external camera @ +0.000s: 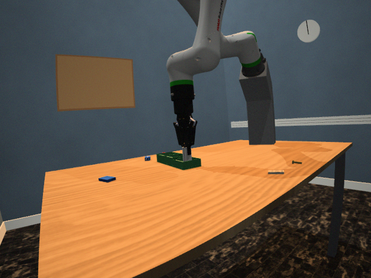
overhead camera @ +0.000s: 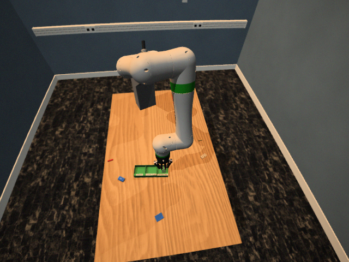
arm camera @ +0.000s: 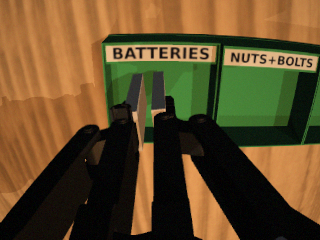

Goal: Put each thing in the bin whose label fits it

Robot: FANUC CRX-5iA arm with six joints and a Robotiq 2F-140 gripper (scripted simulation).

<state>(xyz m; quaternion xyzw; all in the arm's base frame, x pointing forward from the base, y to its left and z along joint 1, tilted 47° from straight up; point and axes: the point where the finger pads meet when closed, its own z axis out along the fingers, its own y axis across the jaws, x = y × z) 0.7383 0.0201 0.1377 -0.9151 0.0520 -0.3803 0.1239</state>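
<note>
My gripper (overhead camera: 163,171) (external camera: 186,159) (arm camera: 150,88) points down, its fingertips inside the BATTERIES compartment (arm camera: 190,95). The fingers are nearly together, with a narrow gap and nothing visible between them. The green three-part bin (overhead camera: 151,176) (external camera: 170,163) stands flat. The NUTS+BOLTS compartment (arm camera: 255,100) looks empty; the third label is unreadable. A red stick (overhead camera: 110,160) and a small blue block (overhead camera: 121,179) (external camera: 147,158) lie left of the bin. A blue square (overhead camera: 159,216) (external camera: 107,178) lies nearer the top camera. A pale dotted piece (overhead camera: 203,155) (external camera: 275,172) and a small bolt (overhead camera: 200,140) (external camera: 296,162) lie right.
The bin's walls stand close around my fingertips. The arm (overhead camera: 184,112) reaches over the table (overhead camera: 197,214) from its grey pedestal (overhead camera: 145,95) (external camera: 260,119). The red stick and blue block lie near the table's left edge, and the pale piece near its right edge.
</note>
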